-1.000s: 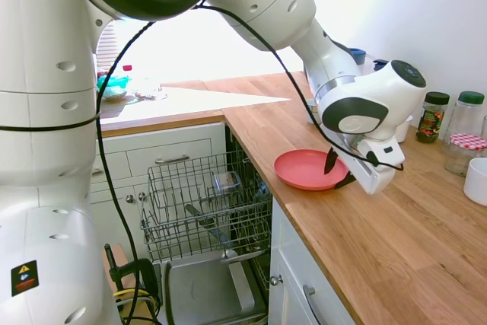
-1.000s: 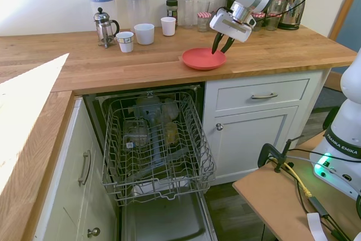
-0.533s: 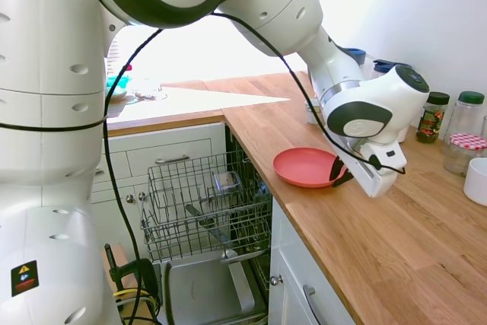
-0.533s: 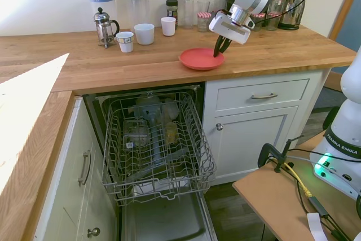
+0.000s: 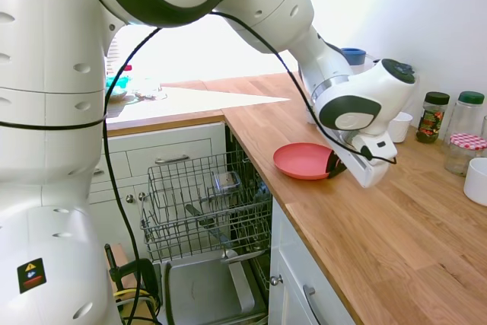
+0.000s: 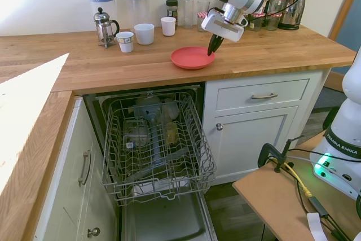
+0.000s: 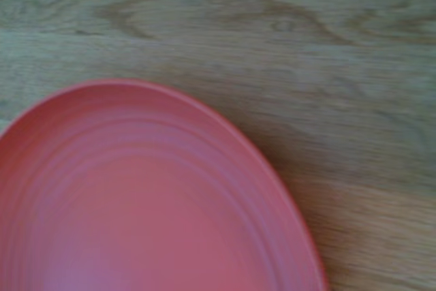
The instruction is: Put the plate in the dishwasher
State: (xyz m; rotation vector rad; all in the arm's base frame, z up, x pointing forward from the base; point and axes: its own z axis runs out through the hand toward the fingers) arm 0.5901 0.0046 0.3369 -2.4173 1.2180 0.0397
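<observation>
Sunlit kitchen with a wooden worktop (image 6: 113, 63) running along a white wall: the coral-red plate (image 6: 192, 58) lies flat on the wood near the front edge, above the right side of the open dishwasher (image 6: 155, 150), whose grey wire rack (image 6: 158, 165) is pulled out over the lowered door and already holds some glassware. The white arm reaches down to the plate's far right rim, where its gripper (image 6: 211, 45) stands with its dark fingers drawn close together at the rim; whether they actually pinch the rim or merely press against it cannot be told from either outside view. From the opposite side, the gripper (image 5: 332, 165) meets the plate (image 5: 303, 160) at the edge that faces the jars. The wrist camera shows only the plate (image 7: 136, 202), its ridged inner surface filling the lower part of the view, with bare wood grain beyond it. Along the back of the worktop stand a French press (image 6: 104, 26), two plastic jugs with blue lids (image 6: 101, 4), three white mugs (image 6: 144, 33), several jars (image 6: 186, 11) and a steel kettle (image 6: 293, 7), all well apart from the plate
</observation>
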